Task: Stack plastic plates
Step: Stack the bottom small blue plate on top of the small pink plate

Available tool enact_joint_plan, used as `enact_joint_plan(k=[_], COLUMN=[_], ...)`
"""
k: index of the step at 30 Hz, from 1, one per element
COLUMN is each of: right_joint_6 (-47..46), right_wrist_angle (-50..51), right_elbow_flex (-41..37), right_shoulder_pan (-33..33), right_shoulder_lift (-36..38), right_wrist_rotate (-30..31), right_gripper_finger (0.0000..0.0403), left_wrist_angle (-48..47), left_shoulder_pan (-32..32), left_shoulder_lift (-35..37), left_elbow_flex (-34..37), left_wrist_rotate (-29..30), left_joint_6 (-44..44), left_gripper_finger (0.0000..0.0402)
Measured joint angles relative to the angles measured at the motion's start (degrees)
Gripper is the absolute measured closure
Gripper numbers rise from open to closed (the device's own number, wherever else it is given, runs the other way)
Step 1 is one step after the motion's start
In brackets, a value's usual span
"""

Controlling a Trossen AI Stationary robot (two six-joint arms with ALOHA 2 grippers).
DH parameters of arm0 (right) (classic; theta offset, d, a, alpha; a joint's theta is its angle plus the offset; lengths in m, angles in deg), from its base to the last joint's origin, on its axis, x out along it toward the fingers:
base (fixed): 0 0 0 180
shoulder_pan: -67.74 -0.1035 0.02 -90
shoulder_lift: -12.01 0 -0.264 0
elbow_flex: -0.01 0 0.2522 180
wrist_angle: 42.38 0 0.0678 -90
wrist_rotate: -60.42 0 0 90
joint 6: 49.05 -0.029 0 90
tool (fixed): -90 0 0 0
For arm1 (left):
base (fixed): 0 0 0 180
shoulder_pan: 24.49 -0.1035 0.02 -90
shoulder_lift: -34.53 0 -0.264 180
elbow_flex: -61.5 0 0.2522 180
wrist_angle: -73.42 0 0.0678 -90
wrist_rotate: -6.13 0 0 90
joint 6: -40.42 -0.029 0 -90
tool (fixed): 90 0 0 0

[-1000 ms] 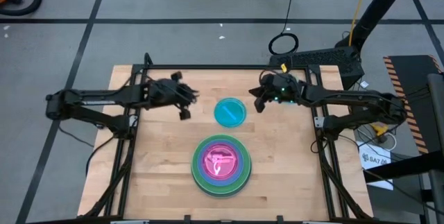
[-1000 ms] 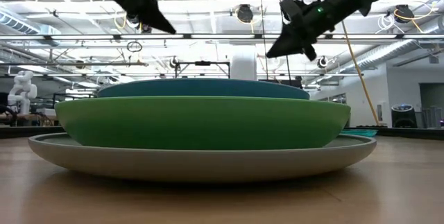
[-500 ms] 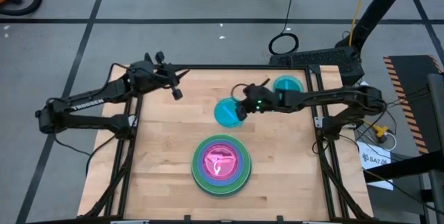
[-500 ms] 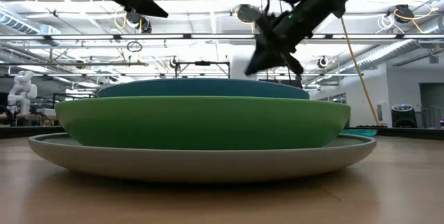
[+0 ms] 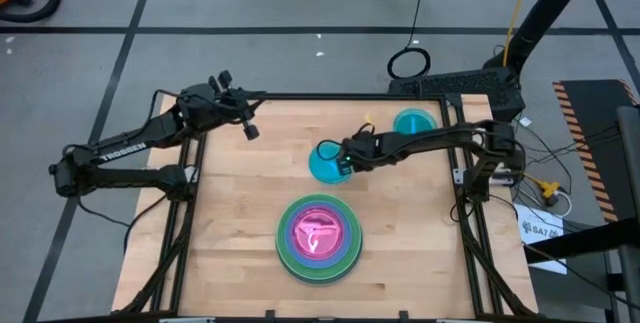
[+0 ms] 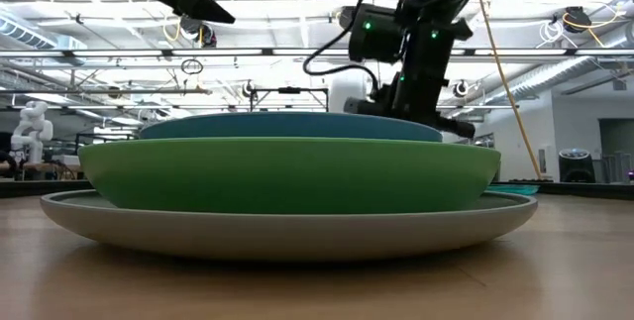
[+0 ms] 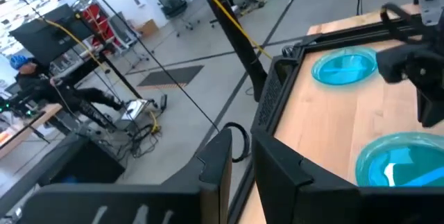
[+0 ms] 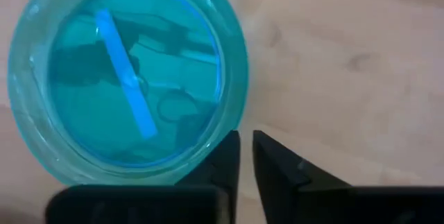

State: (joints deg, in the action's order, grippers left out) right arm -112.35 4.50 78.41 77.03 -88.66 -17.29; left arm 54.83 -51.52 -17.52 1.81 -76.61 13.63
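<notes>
Two small round teal plastic plates lie apart from the pile: the nearer teal plate (image 5: 325, 164) sits mid-table, and the farther teal plate (image 5: 414, 122) rests near the table's far right corner. We see the right gripper (image 5: 340, 157) lowered over the right edge of the nearer teal plate (image 8: 125, 78); its dark fingers (image 8: 223, 160) stand almost together just at the plate's rim, though we cannot tell whether they actually pinch it. The stack (image 5: 319, 237) sits toward the front of the wooden table (image 5: 230, 233): a large grey round plate (image 6: 287, 231) at the bottom, a green plate (image 6: 287, 173) on it, a blue one (image 6: 287, 126) above, and a pink plate (image 5: 318, 231) on top. The left gripper (image 5: 247, 121) hovers over the far left corner, its fingers (image 7: 218, 165) set slightly apart, holding nothing.
</notes>
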Motion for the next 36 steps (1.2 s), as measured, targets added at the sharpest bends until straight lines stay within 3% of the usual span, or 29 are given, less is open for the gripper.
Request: enact_joint_plan(k=[7,12,36], right_joint_6=[-2.05,-2.33,-6.4], right_wrist_angle=[-1.76,-6.23,-8.96], right_elbow_flex=[0.0,0.03,0.05], right_shoulder_pan=[0.01,0.03,-0.01], right_shoulder_lift=[-2.06,-2.82,-6.14], right_wrist_rotate=[2.04,2.92,5.67], right_gripper_finger=[0.0273,0.024,0.0248], left_wrist_angle=[0.09,0.35,-0.12], left_shoulder_pan=[0.0,0.0,0.0], left_shoulder_lift=[0.0,-0.02,-0.07], left_elbow_flex=[0.0,0.0,0.0], left_wrist_rotate=[-0.11,-0.13,-0.13], left_joint_6=[-1.97,-3.03,-3.23], left_gripper_finger=[0.0337,0.0337,0.0337])
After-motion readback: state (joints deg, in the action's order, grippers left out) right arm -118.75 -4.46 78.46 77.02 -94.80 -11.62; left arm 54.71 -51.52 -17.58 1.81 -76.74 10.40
